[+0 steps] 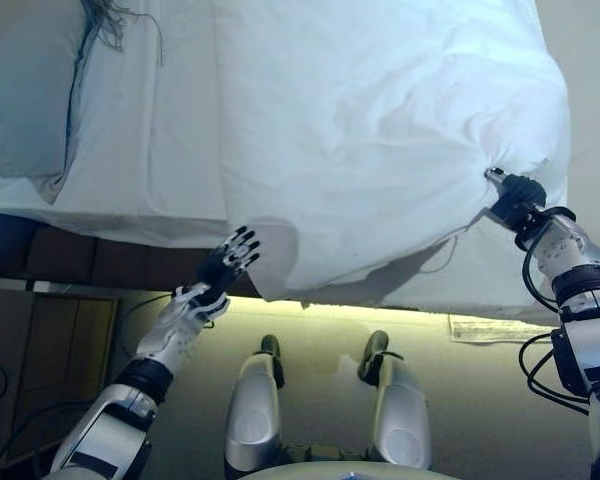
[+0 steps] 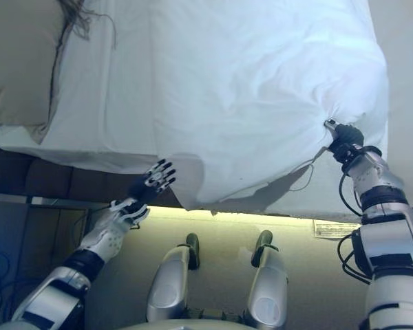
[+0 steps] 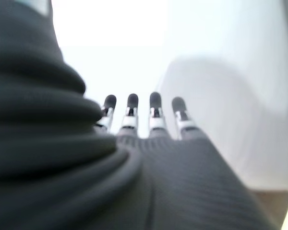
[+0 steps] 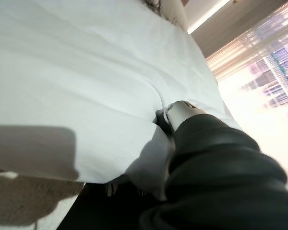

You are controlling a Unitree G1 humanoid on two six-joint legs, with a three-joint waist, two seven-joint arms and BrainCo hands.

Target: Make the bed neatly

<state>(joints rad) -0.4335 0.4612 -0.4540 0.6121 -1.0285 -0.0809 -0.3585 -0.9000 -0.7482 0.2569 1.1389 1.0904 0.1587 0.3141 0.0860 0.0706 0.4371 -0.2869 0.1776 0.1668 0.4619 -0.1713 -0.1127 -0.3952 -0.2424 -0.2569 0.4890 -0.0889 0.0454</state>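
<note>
A white duvet [image 1: 380,130] lies crumpled over the bed [image 1: 170,150], its near corner hanging over the front edge. My right hand [image 1: 517,198] grips a bunched fold of the duvet at its right side; in the right wrist view the cloth [image 4: 86,96] wraps round the hand [image 4: 182,112]. My left hand [image 1: 228,264] is open with straight fingers, just left of the duvet's hanging corner and touching nothing. It also shows in the left wrist view [image 3: 149,124]. A grey pillow [image 1: 25,90] lies at the far left.
A white sheet [image 1: 150,120] covers the left part of the mattress. A dark bed base [image 1: 90,262] runs under it. A wooden bedside cabinet stands at lower left. A lit strip [image 1: 330,310] glows under the bed's front edge.
</note>
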